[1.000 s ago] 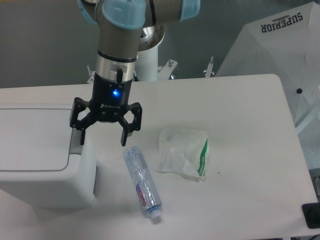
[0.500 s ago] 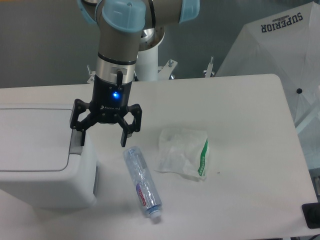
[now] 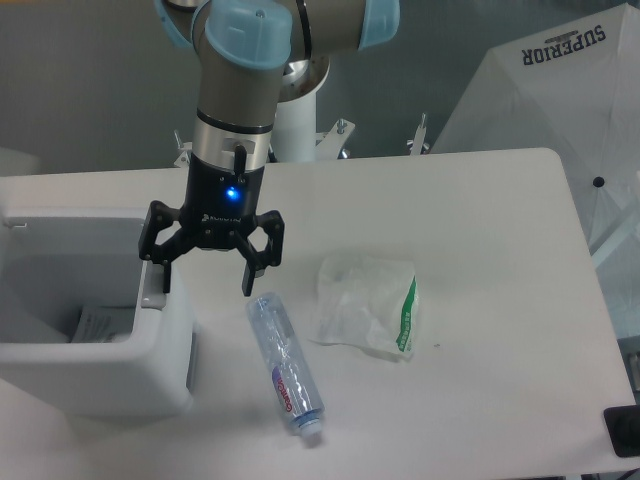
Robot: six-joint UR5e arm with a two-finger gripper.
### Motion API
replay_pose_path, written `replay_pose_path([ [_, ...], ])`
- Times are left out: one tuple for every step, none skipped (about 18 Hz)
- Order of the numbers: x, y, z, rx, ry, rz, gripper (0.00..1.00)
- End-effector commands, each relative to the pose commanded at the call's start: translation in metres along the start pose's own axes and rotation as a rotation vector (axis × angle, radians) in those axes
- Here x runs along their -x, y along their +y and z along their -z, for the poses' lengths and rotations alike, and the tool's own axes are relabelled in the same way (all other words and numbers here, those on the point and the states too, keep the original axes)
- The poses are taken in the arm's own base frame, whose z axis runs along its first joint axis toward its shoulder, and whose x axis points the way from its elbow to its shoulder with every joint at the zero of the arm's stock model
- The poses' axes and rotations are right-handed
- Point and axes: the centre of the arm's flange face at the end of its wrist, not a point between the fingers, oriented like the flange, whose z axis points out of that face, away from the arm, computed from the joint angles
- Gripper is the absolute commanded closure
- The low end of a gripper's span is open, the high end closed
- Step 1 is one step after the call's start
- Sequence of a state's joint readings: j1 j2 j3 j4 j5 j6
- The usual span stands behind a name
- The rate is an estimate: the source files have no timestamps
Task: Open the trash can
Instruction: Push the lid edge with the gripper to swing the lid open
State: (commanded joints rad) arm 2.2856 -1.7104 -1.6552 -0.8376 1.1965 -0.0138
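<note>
Camera view: trash can stands open; gripper, fingers spread and empty, hangs at its push tab. Bumping the tab could reclose it.

A clear plastic bottle lies on its side low in the middle of the white surface, cap toward the bottom edge. Just right of it rests a crumpled white bag with green print.
</note>
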Motion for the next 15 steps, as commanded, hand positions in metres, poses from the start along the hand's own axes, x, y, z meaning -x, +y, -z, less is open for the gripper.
replay_pose_path([
  [-0.001, -0.001, 0.003, -0.006, 0.0, -0.004, 0.0],
  [-0.003, -0.006, 0.01, -0.023, 0.0, -0.011, 0.0],
  [-0.009, -0.017, 0.025, -0.057, 0.0, -0.035, 0.0],
  [-0.011, -0.03, 0.041, -0.098, -0.005, -0.056, 0.0],
  [-0.008, -0.039, 0.05, -0.12, -0.011, -0.052, 0.0],
  [0.002, -0.046, 0.059, -0.141, -0.027, -0.037, 0.0],
  [0.011, -0.051, 0.064, -0.151, -0.052, -0.025, 0.0],
  [0.016, -0.053, 0.067, -0.159, -0.089, -0.024, 0.0],
  [0.023, -0.053, 0.067, -0.158, -0.137, -0.022, 0.0],
  [0.032, -0.055, 0.068, -0.16, -0.182, -0.017, 0.0],
  [0.038, -0.055, 0.068, -0.157, -0.217, -0.013, 0.0],
  [0.043, -0.055, 0.068, -0.155, -0.247, -0.018, 0.0],
  [0.046, -0.055, 0.067, -0.149, -0.269, -0.032, 0.0],
  [0.05, -0.056, 0.063, -0.139, -0.29, -0.055, 0.0],
  [0.056, -0.056, 0.06, -0.127, -0.306, -0.075, 0.0],
])
